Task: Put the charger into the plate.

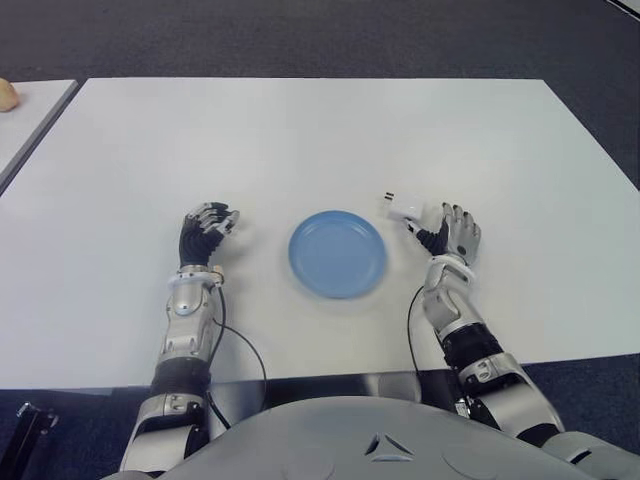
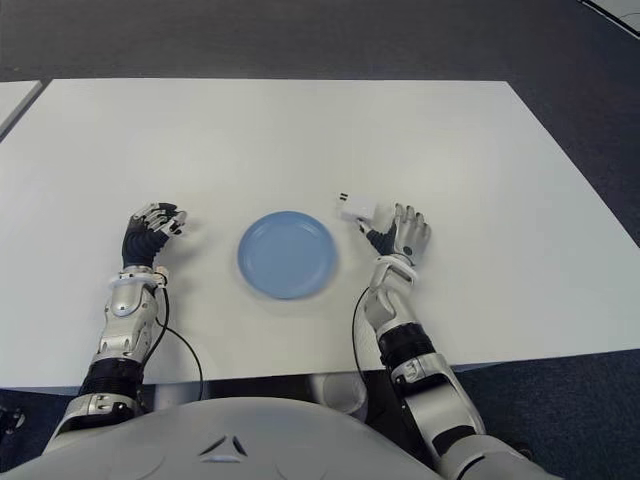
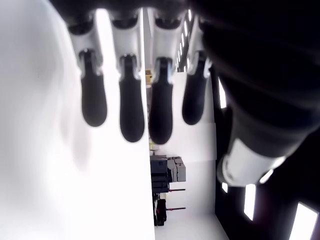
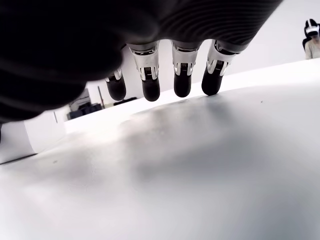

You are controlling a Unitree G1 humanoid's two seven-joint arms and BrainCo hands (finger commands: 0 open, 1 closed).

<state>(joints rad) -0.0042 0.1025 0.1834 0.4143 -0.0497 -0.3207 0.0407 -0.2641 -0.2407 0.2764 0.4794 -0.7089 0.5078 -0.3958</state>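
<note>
Charger (image 1: 404,208), a small white block with its prongs pointing left, lies on the white tabletop (image 1: 320,130) just right of the blue plate (image 1: 337,253), outside its rim. Right hand (image 1: 450,235) sits just beside the charger on its right, thumb close to it or touching, fingers (image 4: 182,82) extended and spread, gripping nothing. Left hand (image 1: 203,232) shows left of the plate, fingers (image 3: 132,112) loosely curled and empty
</note>
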